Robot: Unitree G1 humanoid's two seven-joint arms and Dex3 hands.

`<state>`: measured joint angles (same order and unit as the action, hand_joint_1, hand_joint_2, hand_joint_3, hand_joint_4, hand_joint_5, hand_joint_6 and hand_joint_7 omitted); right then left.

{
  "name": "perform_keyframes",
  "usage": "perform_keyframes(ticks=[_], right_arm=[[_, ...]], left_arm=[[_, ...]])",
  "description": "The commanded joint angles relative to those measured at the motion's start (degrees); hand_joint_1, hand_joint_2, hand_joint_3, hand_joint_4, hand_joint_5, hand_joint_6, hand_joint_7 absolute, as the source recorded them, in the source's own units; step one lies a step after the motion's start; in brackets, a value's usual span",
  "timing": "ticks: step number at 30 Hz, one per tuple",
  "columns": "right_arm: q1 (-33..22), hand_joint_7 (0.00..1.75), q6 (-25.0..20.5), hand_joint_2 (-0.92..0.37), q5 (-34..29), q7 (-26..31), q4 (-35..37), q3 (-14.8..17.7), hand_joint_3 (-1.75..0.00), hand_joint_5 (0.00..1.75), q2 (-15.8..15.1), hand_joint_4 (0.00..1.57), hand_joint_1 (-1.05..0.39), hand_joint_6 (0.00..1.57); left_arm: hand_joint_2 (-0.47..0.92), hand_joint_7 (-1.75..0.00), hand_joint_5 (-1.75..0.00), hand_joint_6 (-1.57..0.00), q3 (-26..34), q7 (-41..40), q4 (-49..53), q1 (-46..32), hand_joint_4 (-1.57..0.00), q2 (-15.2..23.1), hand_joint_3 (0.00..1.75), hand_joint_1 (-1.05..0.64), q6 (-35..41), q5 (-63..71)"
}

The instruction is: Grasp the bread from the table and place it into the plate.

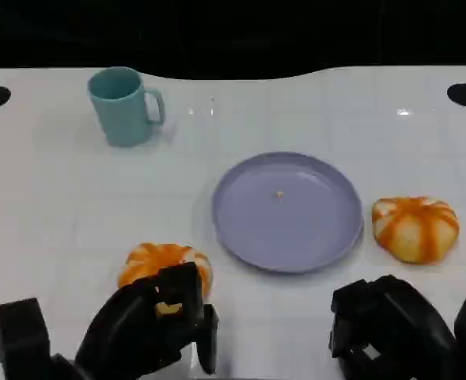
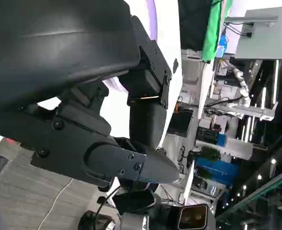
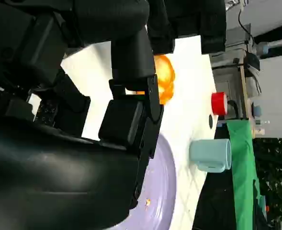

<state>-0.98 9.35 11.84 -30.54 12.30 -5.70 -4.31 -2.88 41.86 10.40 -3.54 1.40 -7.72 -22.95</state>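
Bread: two orange-and-white striped buns on the white counter (image 1: 51,214), neither in the plate. Going left to right in the head view:

Far left, back: teal mug (image 1: 123,105), upright, handle toward the plate side, well apart from everything else.

Left front: left hand (image 1: 149,328) low at the near edge, fingers curled up and over the near side of the left bread (image 1: 163,261). Fingertips overlap the bun's front edge; a bit of orange shows between the fingers. Can't tell if it's actually gripping or just touching, since the contact is hidden behind the fingers. The left wrist view gives the black shell and fingers (image 2: 145,120) close up with a sliver of counter and plate rim behind; no help on the grip. Bun sits on the counter just near-left of the plate, not touching the rim.

Centre: lavender plate (image 1: 327,245), round, shallow, one tiny crumb-like speck near the middle, otherwise bare.

Right: second bread (image 1: 415,228) just beside the plate's right rim, small gap, resting on the counter.

Right front: right hand (image 1: 391,328) near the edge, below the plate and the right bun, apart from both. Fingers curled inward, nothing in them. In the right wrist view: counter beyond the fingers (image 3: 131,52), plus a bit of the plate (image 3: 160,201).
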Motion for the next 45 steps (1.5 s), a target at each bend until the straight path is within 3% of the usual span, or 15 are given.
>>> perform_keyframes(ticks=[1, 21, 31, 39, 45], right_arm=[[0.09, 1.03, -0.03, -0.05, 0.11, 0.3, -0.31, 0.41, -1.35, 1.29, -0.23, 1.56, -1.05, 1.57], [0.11, 1.01, 0.22, -0.04, 0.6, -0.49, 0.11, 0.52, -1.35, 1.28, -0.09, 1.56, -1.05, 1.57], [-0.41, 1.01, -0.16, -0.04, 0.01, 0.21, -0.95, 0.15, -1.36, 1.3, -0.26, 1.55, -1.05, 1.57], [-0.16, 1.02, -0.57, -0.01, -0.64, 0.99, -1.25, -0.25, -1.41, 1.31, -0.21, 1.55, -1.05, 1.57], [0.18, 1.0, -0.47, 0.0, -0.6, 1.12, -1.08, -0.59, -1.41, 1.31, -0.12, 1.55, -1.05, 1.57]], left_arm=[[0.92, -1.63, -1.75, -0.73, 0.51, 0.91, 0.33, 0.14, -0.85, 0.58, 0.2, -0.74, -0.98, -0.28], [0.92, -1.64, -1.75, -0.73, 0.61, -0.02, -1.33, -0.15, -0.85, 0.85, 0.19, -0.72, 1.12, -0.39], [0.92, -1.52, -1.75, -0.69, 1.32, -1.98, -3.89, -0.8, -0.77, 0.32, 0.17, -0.78, 0.65, 0.1], [0.92, -1.2, -1.66, -0.59, 2.11, -4.81, -5.65, 0.13, -0.59, 2.24, 0.2, -0.81, -4.53, 4.57], [0.92, -0.8, -1.33, -0.49, 2.52, -10.59, -9.35, 1.1, -0.55, 6.37, 0.22, -0.75, -9.46, 14.79]])
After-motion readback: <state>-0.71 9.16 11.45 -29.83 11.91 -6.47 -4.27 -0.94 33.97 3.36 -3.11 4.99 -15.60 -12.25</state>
